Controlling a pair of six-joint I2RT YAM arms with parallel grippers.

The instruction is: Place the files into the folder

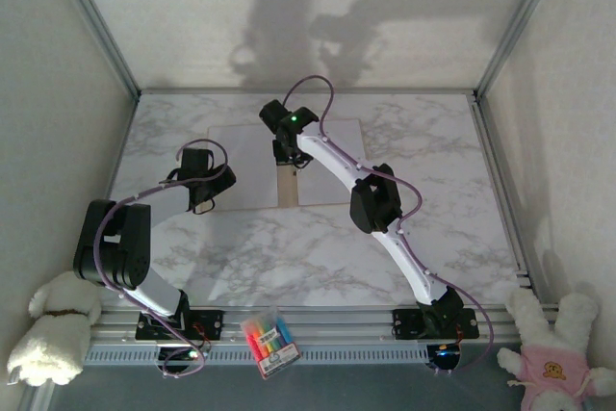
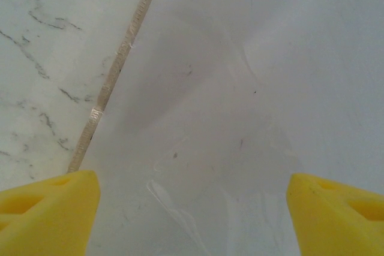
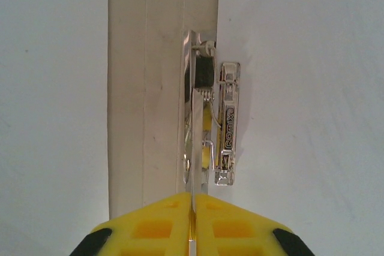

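Nearest us, the right gripper (image 3: pixel 192 208) has its yellow fingers pressed together on the thin lever of the metal clip (image 3: pixel 207 124). The clip runs straight ahead of the gripper, along the spine of the folder (image 3: pixel 144 88). The folder's white inner leaves lie flat and open, either side of that bare brown strip, so the folder is not closed. The left gripper (image 2: pixel 192 208) hangs wide apart and empty over the left leaf, near the folder's outer edge and the table (image 2: pixel 36 58). We judge the right arm the nearer to the clip.

left claw (image 2: pixel 192 187) spread wide; right claw (image 3: pixel 193 201) pinched closed
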